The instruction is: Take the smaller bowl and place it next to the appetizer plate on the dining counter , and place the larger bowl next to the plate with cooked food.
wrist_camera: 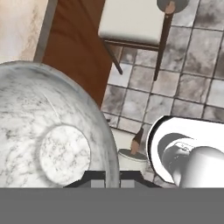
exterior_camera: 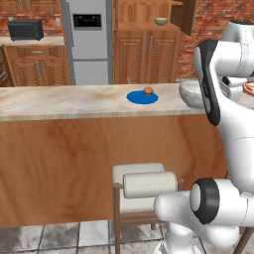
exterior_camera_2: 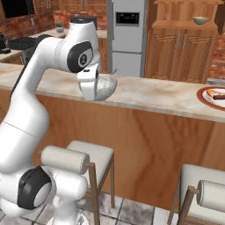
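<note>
Smaller bowl point(wrist_camera: 57, 144) is sitting clamped at its rim between the closed fingers of the gripper point(wrist_camera: 112, 175), looming large and marbled in the hand view, above floor tiles and a cushioned stool point(wrist_camera: 131, 22). In the right base view the bowl point(exterior_camera_2: 105, 86) is hanging just over the near edge of the dining counter point(exterior_camera_2: 145, 94), with the plate with cooked food point(exterior_camera_2: 214, 97) lying well apart at the far right. The left base view is showing the appetizer plate point(exterior_camera: 142, 97) on the stone top, near the bowl point(exterior_camera: 191, 93). The larger bowl point(exterior_camera: 160, 21) is resting on the wooden cabinet shelf point(exterior_camera: 149, 26) behind. No readable writing is showing anywhere.
</note>
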